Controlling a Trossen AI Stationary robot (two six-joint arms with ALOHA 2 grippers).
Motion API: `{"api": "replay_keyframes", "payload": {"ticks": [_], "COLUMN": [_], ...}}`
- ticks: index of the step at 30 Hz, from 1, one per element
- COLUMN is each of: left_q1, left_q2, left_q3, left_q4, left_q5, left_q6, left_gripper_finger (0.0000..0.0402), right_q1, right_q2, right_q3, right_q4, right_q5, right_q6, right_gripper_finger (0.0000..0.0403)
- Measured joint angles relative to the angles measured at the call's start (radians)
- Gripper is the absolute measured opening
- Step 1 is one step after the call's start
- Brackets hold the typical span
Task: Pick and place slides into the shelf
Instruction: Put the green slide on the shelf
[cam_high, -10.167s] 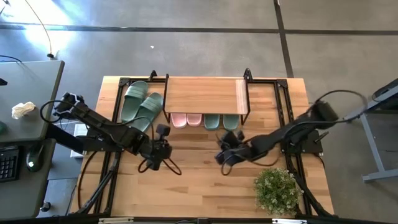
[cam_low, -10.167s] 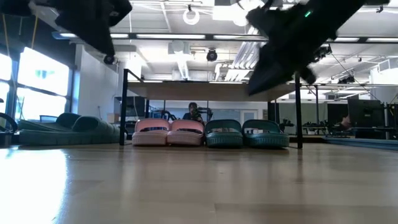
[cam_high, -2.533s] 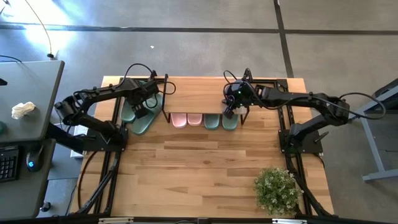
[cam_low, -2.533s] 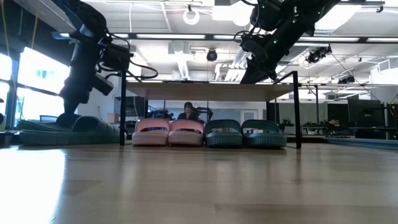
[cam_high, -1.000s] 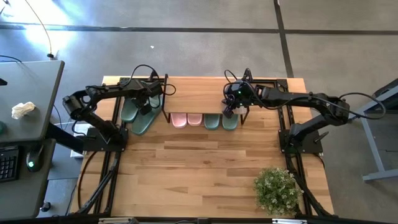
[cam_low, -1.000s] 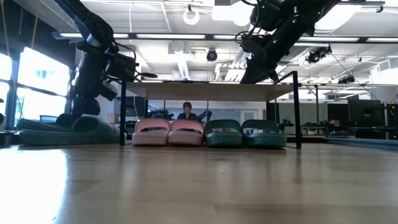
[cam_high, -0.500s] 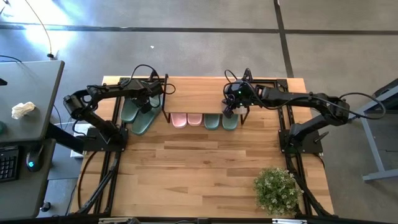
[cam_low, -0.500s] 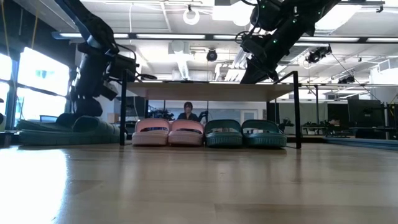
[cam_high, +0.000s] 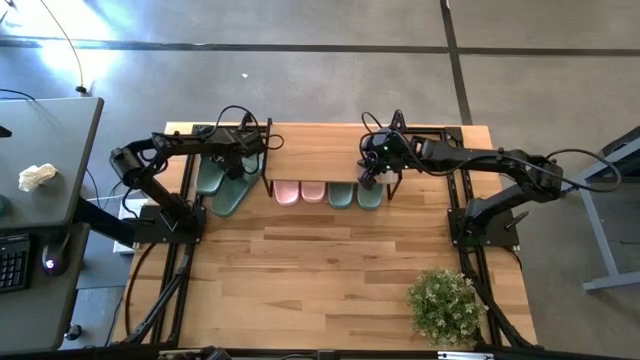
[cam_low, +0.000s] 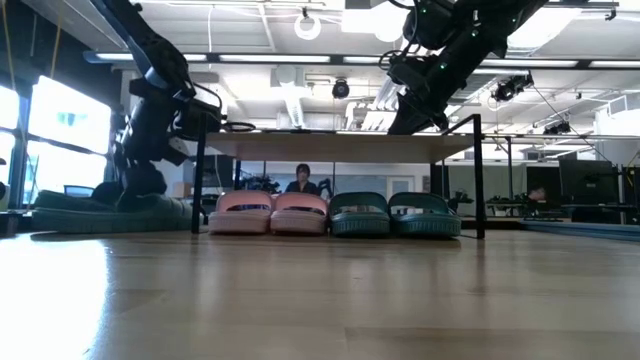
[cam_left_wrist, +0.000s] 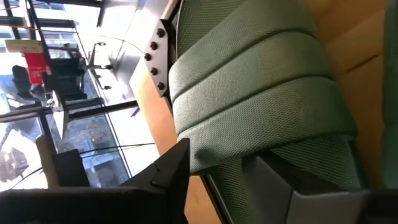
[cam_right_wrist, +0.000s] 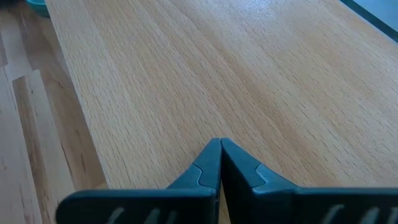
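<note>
High view first: I have the left gripper down over the two loose sage-green slides, which lie on the desk just left of the shelf. From the left wrist view, one dark finger sits against the ribbed strap of a green slide, and the jaws look part open around that strap; I cannot tell whether they are truly gripping it. In the low view the left gripper reaches right down onto the green slides beside the shelf's black leg.

My right gripper rests at the right end of the shelf top, and the right wrist view shows its jaws pressed together, holding nothing, over the light plank.

Under the shelf, four slides stand in a row: the pink pair on the left, a green pair on the right. A potted plant stands at the desk's near right corner.
</note>
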Motion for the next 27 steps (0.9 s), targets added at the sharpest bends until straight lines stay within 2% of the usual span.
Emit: {"api": "replay_keyframes", "payload": {"ticks": [4,11,16,19,27], "left_q1": [0.000,0.000,0.000,0.000,0.000], "left_q2": [0.000,0.000,0.000,-0.009,-0.128], "left_q3": [0.000,0.000,0.002,0.003,0.000], "left_q4": [0.007,0.008,-0.004,-0.039,-0.126], "left_q5": [-0.009,-0.017,-0.017,-0.021,-0.024], "left_q6": [-0.016,-0.022,-0.024,-0.033,-0.078], "left_gripper_finger": [0.0094,0.0010,0.0019,0.0007,0.0003], "right_q1": [0.000,0.000,0.001,0.001,0.001], "right_q2": [0.000,0.000,0.000,0.000,0.000], "right_q3": [0.000,0.000,0.000,0.002,0.002], "right_q4": [0.000,0.000,-0.014,-0.018,-0.020], "right_q5": [0.001,0.005,0.017,0.017,0.019], "right_q6": [0.000,0.004,0.008,0.008,0.008], "right_gripper_finger": [0.0000,0.0000,0.0000,0.0000,0.0000]}}
